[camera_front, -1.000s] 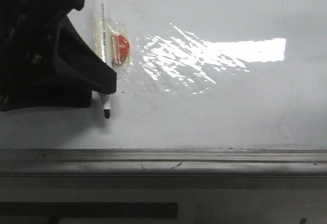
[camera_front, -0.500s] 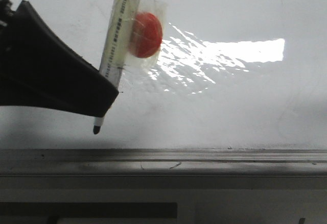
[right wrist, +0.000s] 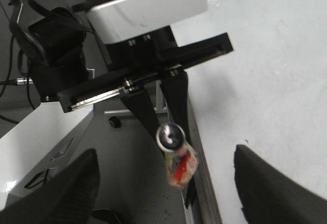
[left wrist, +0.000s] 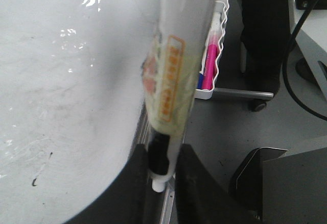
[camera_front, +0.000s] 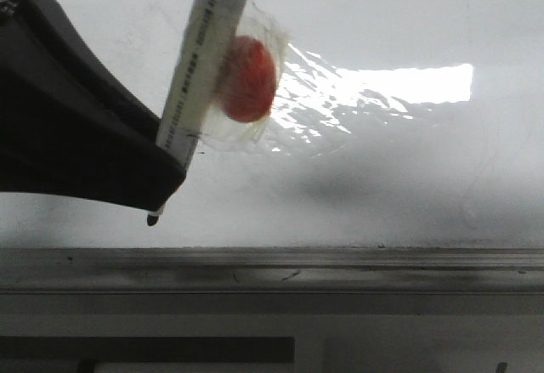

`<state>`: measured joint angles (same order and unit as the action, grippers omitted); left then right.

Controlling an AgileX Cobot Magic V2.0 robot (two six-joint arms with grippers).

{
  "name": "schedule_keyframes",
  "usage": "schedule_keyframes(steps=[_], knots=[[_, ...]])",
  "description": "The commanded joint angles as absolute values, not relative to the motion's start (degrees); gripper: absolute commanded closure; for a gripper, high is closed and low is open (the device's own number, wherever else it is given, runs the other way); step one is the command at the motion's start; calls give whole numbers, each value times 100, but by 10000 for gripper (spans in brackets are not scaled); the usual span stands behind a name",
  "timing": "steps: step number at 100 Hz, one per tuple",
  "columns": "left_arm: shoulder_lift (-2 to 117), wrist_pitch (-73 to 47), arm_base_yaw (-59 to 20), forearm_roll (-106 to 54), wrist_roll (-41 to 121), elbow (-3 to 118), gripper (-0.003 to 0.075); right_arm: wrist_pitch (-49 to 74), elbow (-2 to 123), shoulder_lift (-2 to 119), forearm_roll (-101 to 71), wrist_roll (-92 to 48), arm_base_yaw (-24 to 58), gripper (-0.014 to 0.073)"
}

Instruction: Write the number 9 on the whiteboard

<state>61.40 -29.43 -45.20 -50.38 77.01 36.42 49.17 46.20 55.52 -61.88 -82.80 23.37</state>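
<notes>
The left gripper (camera_front: 161,188) is seen at the left of the front view, shut tight on a white marker (camera_front: 204,59). The right gripper (right wrist: 163,193) is seen spread wide, with nothing held in it, and it is kept off to the side.

The whiteboard (camera_front: 408,169) is the biggest thing here. It is filled with white and a bright patch of glare, and a grey rail (camera_front: 340,262) is fixed along its low edge. No number 9 can be seen on the whiteboard yet; only tiny dark specks are found in the left wrist view.

The marker is held long and slanted, its top tipped to the right. A red blob under clear tape (camera_front: 248,78) is stuck on its side. Its black tip (camera_front: 153,217) is pointed down at the board, just above the rail.

The board lies right past the tip, but whether the two are touching cannot be told. The left arm is the nearer one, so the writing is likely to be done by it.
</notes>
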Motion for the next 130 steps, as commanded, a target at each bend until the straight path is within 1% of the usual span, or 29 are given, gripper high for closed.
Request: schedule_keyframes(steps=[1, 14, 24, 30, 32, 35, 37, 39, 40, 48, 50, 61, 66, 70, 73, 75, 80, 82, 83, 87, 88, 90, 93, 99, 107, 115, 119, 126, 130], knots=[[6029, -2843, -4535, -5209, 7720, 3834, 741, 4502, 4876, 5785, -6495, -8432, 2803, 112], [6029, -2843, -4535, -5209, 7720, 3834, 741, 3823, 4876, 6184, -6344, -8432, 3410, 112], [6029, -2843, -4535, -5231, 7720, 3834, 741, 3562, 4876, 6394, -6344, -8432, 3588, 130], [6029, -2843, -4535, -5231, 7720, 3834, 741, 3523, 4876, 6467, -6344, -8432, 3617, 194], [6029, -2843, -4535, -5245, 7720, 3834, 741, 3523, 4876, 6480, -6344, -8432, 3617, 245], [6029, -2843, -4535, -5276, 7720, 3834, 741, 3523, 4876, 6495, -6344, -8432, 3617, 291], [6029, -2843, -4535, -5286, 7720, 3834, 741, 3523, 4876, 6506, -6344, -8432, 3617, 341], [6029, -2843, -4535, -5316, 7720, 3834, 741, 3523, 4876, 6506, -6344, -8432, 3617, 412], [6029, -2843, -4535, -5315, 7720, 3834, 741, 3523, 4876, 6506, -6344, -8432, 3617, 412], [6029, -2843, -4535, -5327, 7720, 3834, 741, 3534, 4876, 6506, -6148, -8432, 3617, 645], [6029, -2843, -4535, -5327, 7720, 3834, 741, 3534, 4876, 6506, -6094, -8432, 3617, 661], [6025, -2843, -4535, -5439, 7720, 3834, 740, 3565, 4876, 6506, -5813, -8421, 3617, 656], [6005, -2843, -4522, -5573, 7720, 3834, 724, 3565, 4889, 6495, -5813, -8390, 3617, 656], [5945, -2843, -4522, -5644, 7708, 3834, 675, 3605, 4943, 6468, -5731, -8281, 3617, 656], [5896, -2858, -4522, -5683, 7660, 3834, 607, 3696, 5041, 6456, -5542, -8112, 3617, 656], [5842, -2868, -4522, -5694, 7562, 3834, 575, 3744, 5099, 6443, -5431, -7993, 3617, 656], [5686, -2905, -4522, -5694, 7203, 3834, 428, 4013, 5367, 6390, -4876, -7346, 3617, 656], [5608, -2934, -4510, -5694, 7012, 3834, 391, 4183, 5520, 6388, -4565, -6947, 3617, 656], [5553, -2937, -4510, -5683, 6947, 3834, 355, 4251, 5579, 6388, -4455, -6656, 3617, 656], [5402, -2976, -4473, -5620, 6608, 3834, 267, 4871, 6058, 6388, -3606, -5757, 3617, 656], [5332, -2983, -4471, -5574, 6561, 3834, 255, 4871, 6058, 6388, -3606, -5613, 3617, 656], [5227, -2996, -4447, -5498, 6423, 3834, 229, 5285, 6362, 6388, -3121, -5223, 3617, 656], [5091, -2993, -4416, -5366, 6221, 3834, 213, 5689, 6663, 6401, -2700, -4696, 3617, 655], [4792, -2909, -4314, -5151, 5851, 3774, 236, 6257, 7252, 6401, -1958, -4088, 3673, 654], [4418, -2768, -4110, -4924, 5561, 3657, 302, 6189, 7693, 6229, -1340, -3464, 3797, 652], [4076, -2533, -3800, -4913, 5345, 3477, 393, 5560, 7663, 5940, -895, -3140, 3970, 650], [3904, -2400, -3625, -4925, 5213, 3384, 435, 5274, 7519, 5761, -711, -2921, 4054, 634], [3656, -2218, -3343, -4925, 4993, 3242, 514, 4547, 6964, 5434, -368, -2695, 4193, 626], [3540, -2167, -3216, -4938, 4992, 3189, 556, 3919, 6479, 5218, -182, -2694, 4240, 626]])
